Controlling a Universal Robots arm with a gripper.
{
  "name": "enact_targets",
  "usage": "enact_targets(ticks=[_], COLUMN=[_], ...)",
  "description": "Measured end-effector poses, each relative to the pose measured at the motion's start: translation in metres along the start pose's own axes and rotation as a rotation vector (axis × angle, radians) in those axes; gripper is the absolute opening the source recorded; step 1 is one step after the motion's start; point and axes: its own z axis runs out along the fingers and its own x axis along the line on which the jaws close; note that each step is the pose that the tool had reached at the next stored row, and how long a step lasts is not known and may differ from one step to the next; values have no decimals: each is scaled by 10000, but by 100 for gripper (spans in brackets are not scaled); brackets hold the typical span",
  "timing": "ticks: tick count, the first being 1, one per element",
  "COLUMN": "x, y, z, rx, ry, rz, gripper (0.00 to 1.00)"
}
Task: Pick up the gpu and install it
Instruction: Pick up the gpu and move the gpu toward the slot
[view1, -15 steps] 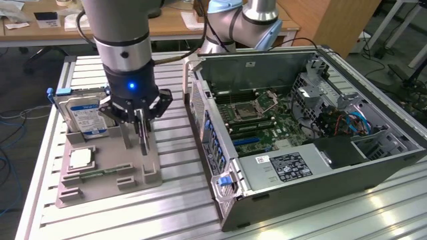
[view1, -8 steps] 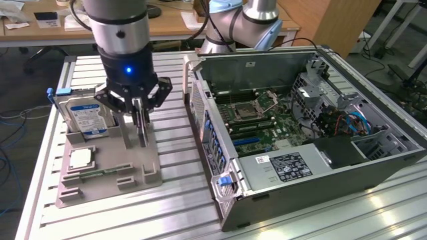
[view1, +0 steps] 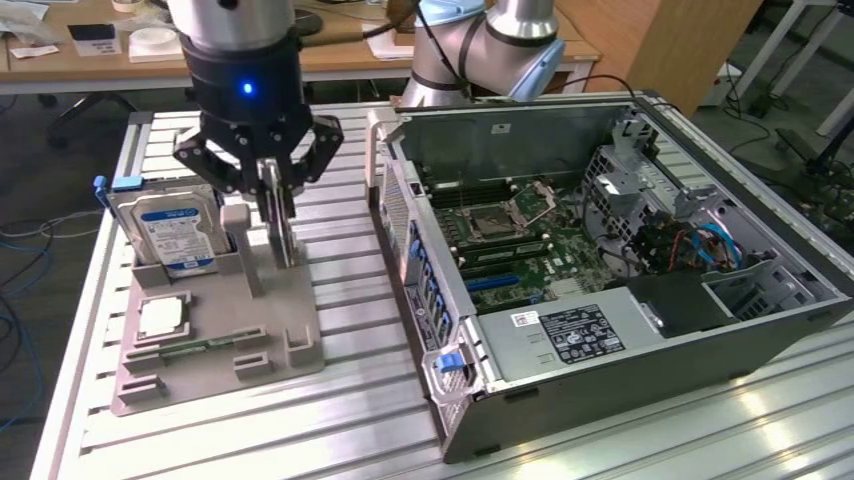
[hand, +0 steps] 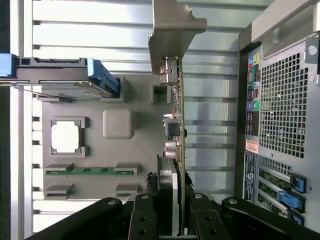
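Black gripper (hand: 174, 207) pinches, apparently, the thin dark gpu card (hand: 177, 120) with metal bracket. It stands upright between the fingers (hand: 143, 216).

Tool (view1: 274, 195) black, blue light. Card (hand: 177, 125) dark, silver bracket (hand: 175, 25). Hard drive (view1: 134, 215) silver, blue-white label (view1: 180, 242). Holder (view1: 287, 335) grey. Memory stick (hand: 90, 171) green. Table (view1: 360, 420) silver, ribbed. Computer case (view1: 747, 335) dark grey, rear mesh-punched.

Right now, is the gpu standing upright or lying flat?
Upright: the gpu is held on edge above the grey holder, with the end effector at its top edge.
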Motion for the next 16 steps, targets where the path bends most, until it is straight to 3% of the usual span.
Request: enact_targets(ticks=[16], x=[-13], y=[29], z=[-647], rx=[1], ry=[1], rz=[0], gripper=[28])
